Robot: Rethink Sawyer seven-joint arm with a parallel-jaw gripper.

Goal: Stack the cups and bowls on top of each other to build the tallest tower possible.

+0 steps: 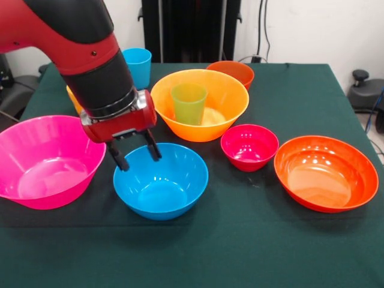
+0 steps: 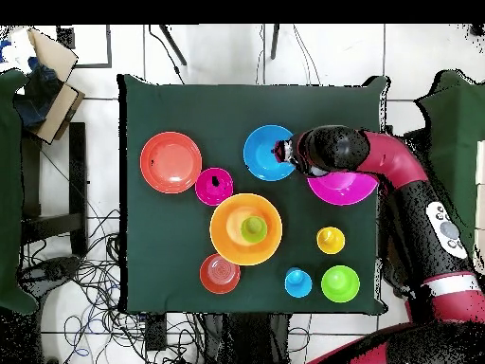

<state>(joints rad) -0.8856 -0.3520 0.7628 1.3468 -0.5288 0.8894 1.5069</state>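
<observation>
Gripper (image 1: 136,153): hovering at far-left rim of med blue bowl (image 1: 161,181), fingers (image 1: 118,157) standing apart, gripping nothing.
Green cup (image 1: 188,103): sitting upright in big orange bowl (image 1: 200,103), mid-bench (image 1: 252,240).
Pink bowl (image 1: 45,161): sitting just beside blue one.

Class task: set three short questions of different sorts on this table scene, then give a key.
1. True or false: the green cup stands inside the big orange bowl.
2. Which bowl does the pincer hang over? A. pink bowl B. blue bowl C. magenta bowl
3. Fill in: the pincer's fingers are ____ and hold nothing.

Key
1. True.
2. B: the blue bowl; the pincer is at its rim, beside the pink bowl. The magenta bowl sits apart.
3. Open.
</observation>
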